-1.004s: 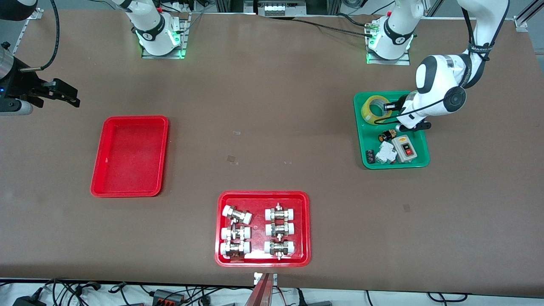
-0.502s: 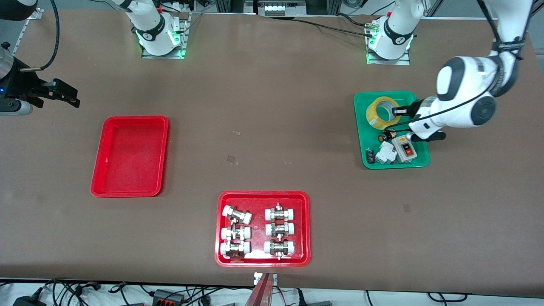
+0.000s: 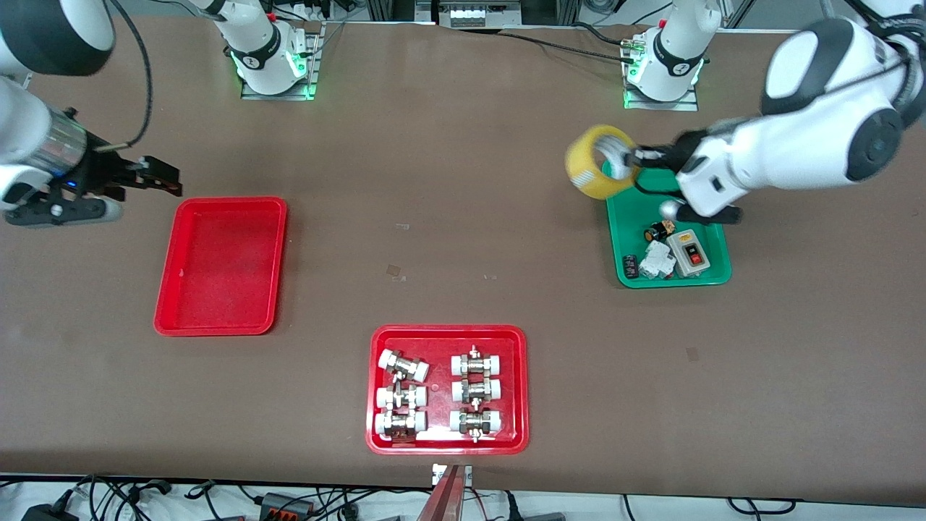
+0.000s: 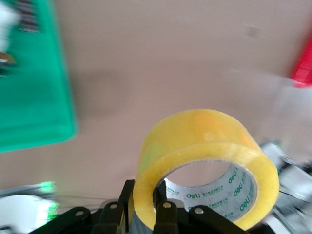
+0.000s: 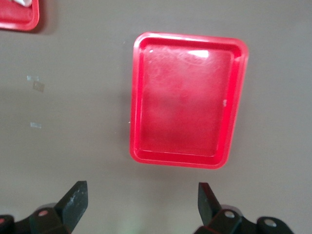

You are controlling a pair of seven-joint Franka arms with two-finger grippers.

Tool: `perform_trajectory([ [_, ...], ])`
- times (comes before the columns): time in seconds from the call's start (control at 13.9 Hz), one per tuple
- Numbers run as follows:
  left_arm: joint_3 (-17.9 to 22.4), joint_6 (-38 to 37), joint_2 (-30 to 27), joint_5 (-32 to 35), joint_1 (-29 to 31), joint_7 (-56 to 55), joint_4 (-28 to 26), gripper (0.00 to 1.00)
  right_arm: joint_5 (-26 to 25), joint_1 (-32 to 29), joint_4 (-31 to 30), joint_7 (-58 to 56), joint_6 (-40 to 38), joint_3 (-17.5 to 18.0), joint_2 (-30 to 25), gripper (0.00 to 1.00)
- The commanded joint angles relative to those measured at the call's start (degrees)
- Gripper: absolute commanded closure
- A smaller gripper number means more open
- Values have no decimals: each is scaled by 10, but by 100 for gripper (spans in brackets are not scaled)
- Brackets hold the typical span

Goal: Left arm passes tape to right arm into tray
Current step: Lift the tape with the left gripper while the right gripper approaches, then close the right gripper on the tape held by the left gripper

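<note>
Yellow tape (image 3: pixel 602 162) is being held up in the air by the left gripper (image 3: pixel 631 155), over the table edge of the green tray (image 3: pixel 623 239) toward the right arm's end. In the front view, the fingers are partly hidden by the roll's wall, which is being clamped between them. The left arm (image 3: pixel 803 152) is being cut off at the frame edge. The right gripper (image 3: pixel 168 179) is being held over bare table just beside the plain red tray (image 3: pixel 168 289), and its arm (image 3: pixel 43 137) is partly cut off. A wider red tray (image 3: pixel 376 434) of metal fittings (image 3: pixel 402 394) is lying nearer the camera.

Left wrist view: the tape (image 4: pixel 204 161) is being gripped through its wall, one finger (image 4: pixel 165 217) inside the core; the fingertips are in view. The green tray (image 4: pixel 39 102) is blurred.

Right wrist view: the red tray (image 5: pixel 139 97) is being seen whole and holding nothing. The right gripper (image 5: pixel 141 197) is being held spread wide, grasping nothing; its finger (image 5: pixel 74 200) bases are being cut off.
</note>
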Motion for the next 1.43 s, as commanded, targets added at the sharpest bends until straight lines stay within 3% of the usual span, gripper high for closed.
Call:
perform_trajectory([
  [0.0,-11,33,53,-83,-59,-103,93,96,18,25,18,-4,-5,-2,11,0],
  [0.36,-12,177,120,-162,-154,-228,114,97,177,49,39,-4,-6,-2,20,0],
  [0.5,-12,240,144,-165,-182,-260,127,97,259,51,50,0,-6,-2,21,0],
  [0.72,-12,252,181,-164,-193,-293,177,97,370,67,53,3,13,2,36,0],
  [1.15,-11,252,188,-164,-190,-300,189,97,481,97,110,43,33,2,102,0],
  [1.36,-11,252,187,-164,-190,-300,189,97,483,116,127,44,41,2,119,0],
])
